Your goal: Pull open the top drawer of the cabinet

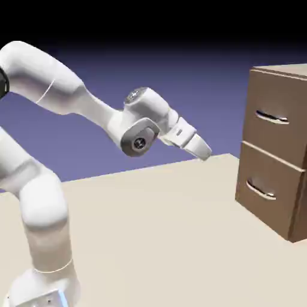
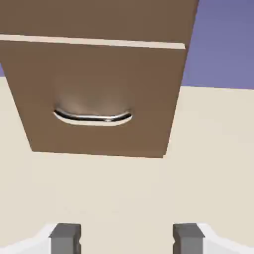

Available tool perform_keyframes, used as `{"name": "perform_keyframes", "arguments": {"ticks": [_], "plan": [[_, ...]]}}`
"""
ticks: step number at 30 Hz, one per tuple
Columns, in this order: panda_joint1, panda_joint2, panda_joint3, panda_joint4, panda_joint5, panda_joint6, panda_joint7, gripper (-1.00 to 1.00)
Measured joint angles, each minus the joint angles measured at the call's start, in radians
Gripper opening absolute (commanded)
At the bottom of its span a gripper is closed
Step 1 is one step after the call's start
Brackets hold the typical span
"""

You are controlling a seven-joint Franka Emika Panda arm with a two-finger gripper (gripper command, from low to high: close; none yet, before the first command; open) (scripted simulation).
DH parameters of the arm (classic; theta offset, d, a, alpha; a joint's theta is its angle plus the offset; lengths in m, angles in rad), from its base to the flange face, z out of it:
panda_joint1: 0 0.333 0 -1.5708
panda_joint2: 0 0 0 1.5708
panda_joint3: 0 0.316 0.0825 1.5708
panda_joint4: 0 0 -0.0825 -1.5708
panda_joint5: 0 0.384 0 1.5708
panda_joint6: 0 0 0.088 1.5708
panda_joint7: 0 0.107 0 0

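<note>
We are on the approach: our tool [image 1: 202, 151] hangs over the worktop [image 1: 156, 228] well short of the cabinet [image 1: 277, 150], its fingers [image 2: 65, 237] apart with nothing between them. The top drawer [image 1: 280, 114] is shut, its silver handle [image 1: 271, 117] above the lower drawer's handle [image 2: 93, 118], which our hand view seems centred on. We should raise the tool to the upper handle, keep the fingers wide, and straddle the bar squarely before closing.

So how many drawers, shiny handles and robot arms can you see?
Flat brown drawer fronts: 2, the top drawer and the lower drawer
Curved silver handles: 2, upper and lower
White robot arms: 1
Total: 5
</note>
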Motion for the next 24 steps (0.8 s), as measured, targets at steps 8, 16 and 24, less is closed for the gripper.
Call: {"name": "perform_keyframes", "arguments": {"ticks": [8, 16, 24], "plan": [[0.019, 0.096, -0.007, 0.124, -0.348, -0.041, -0.211, 0.00], [0.037, 0.192, -0.014, 0.248, -0.696, -0.082, -0.422, 0.00], [0.056, 0.288, -0.020, 0.372, -1.044, -0.124, -0.633, 0.00]]}}
